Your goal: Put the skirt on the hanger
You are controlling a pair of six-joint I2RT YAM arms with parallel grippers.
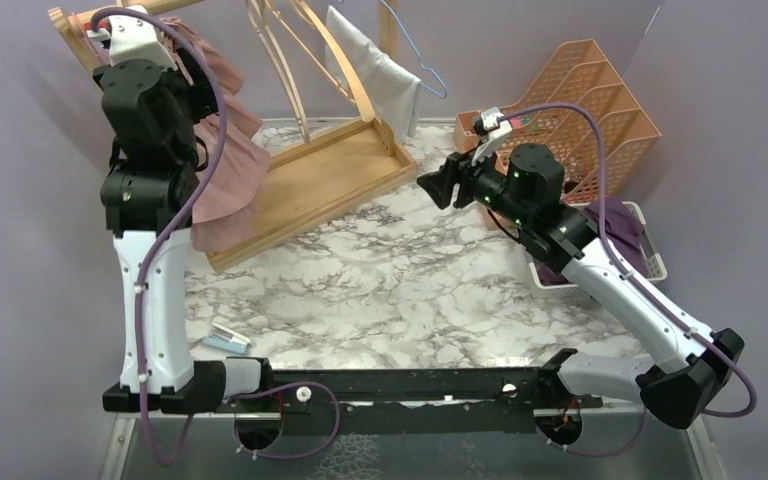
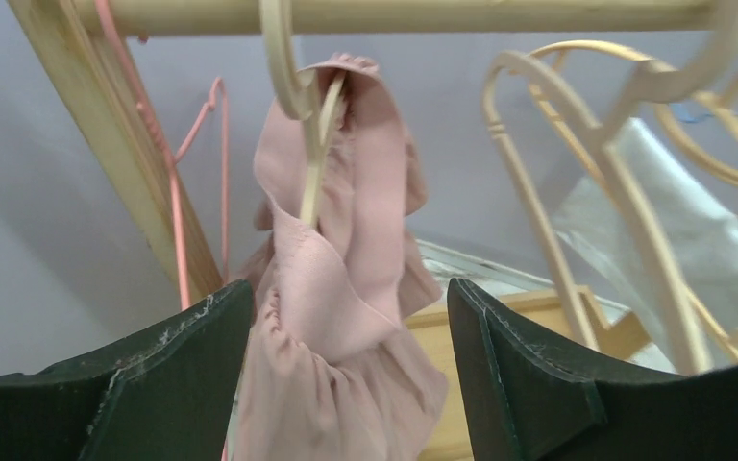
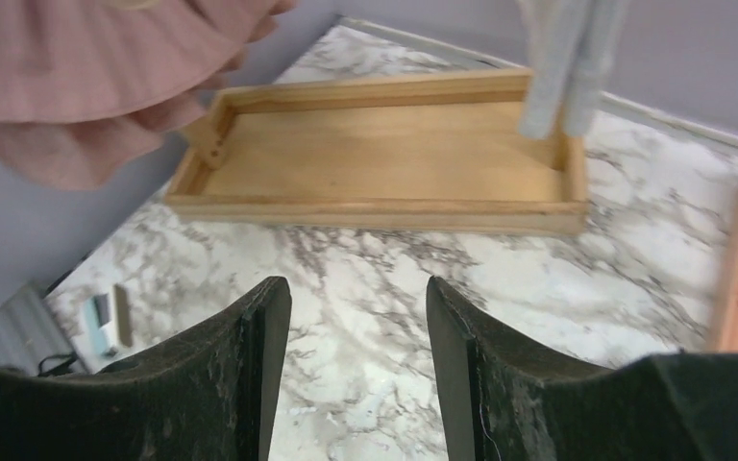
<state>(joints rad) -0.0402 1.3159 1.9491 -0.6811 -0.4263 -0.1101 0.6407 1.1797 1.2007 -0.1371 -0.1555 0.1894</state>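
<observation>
The pink skirt [image 2: 346, 240] hangs bunched on a wooden hanger [image 2: 312, 163] whose hook sits over the rack's top rail [image 2: 423, 14]. My left gripper [image 2: 348, 285] is open, raised up at the rail, with the skirt's gathered cloth between and just beyond its fingers. In the top view the skirt [image 1: 228, 165] drapes down behind my left arm [image 1: 150, 110]. My right gripper [image 1: 438, 188] is open and empty, held above the marble table [image 3: 394, 288] and facing the rack. The skirt's hem [image 3: 77, 86] shows at the upper left of its view.
The wooden rack base [image 1: 310, 185] lies at the back left. Empty wooden hangers [image 1: 290, 55], a grey cloth [image 1: 380, 75] and a blue wire hanger [image 1: 425, 65] hang on the rail. Back right: an orange basket [image 1: 585, 100], a white basket [image 1: 650, 262] holding purple cloth. A small clip-like object [image 1: 226, 340] lies near left.
</observation>
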